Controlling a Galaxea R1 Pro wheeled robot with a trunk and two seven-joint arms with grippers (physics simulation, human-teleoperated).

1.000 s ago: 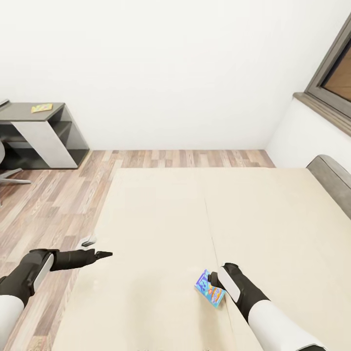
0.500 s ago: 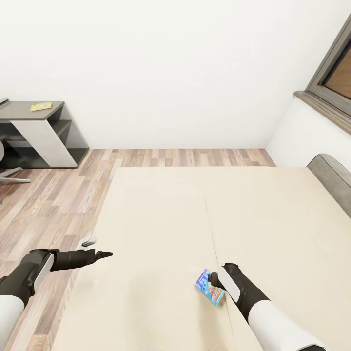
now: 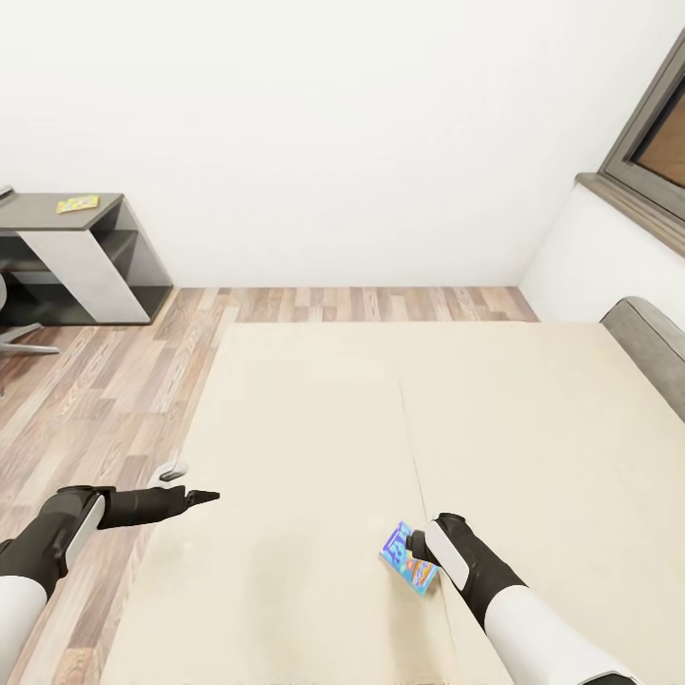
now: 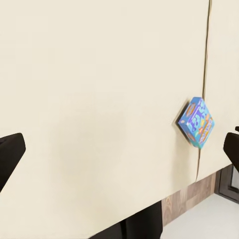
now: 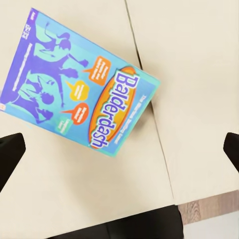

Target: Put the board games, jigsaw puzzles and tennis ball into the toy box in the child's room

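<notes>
The blue Balderdash board game (image 5: 79, 87) lies ungrasped on the bed (image 3: 314, 428) beneath the spread right pincer (image 3: 419, 547); left pincer (image 3: 190, 485) spread, empty; boxing remains.

1. From the head, the bed (image 3: 314, 428) is looked down on, the view facing forward to the white wall, with wood floor and a grey desk at far left.
2. From the left wrist, the bed's top is viewed across at middling range, the blue board game (image 4: 196, 122) being seen small by the seam.
3. From the right wrist, that same box (image 5: 79, 89) is seen close up, large.
4. Bed top, seam and box are shared by all three views.
</notes>
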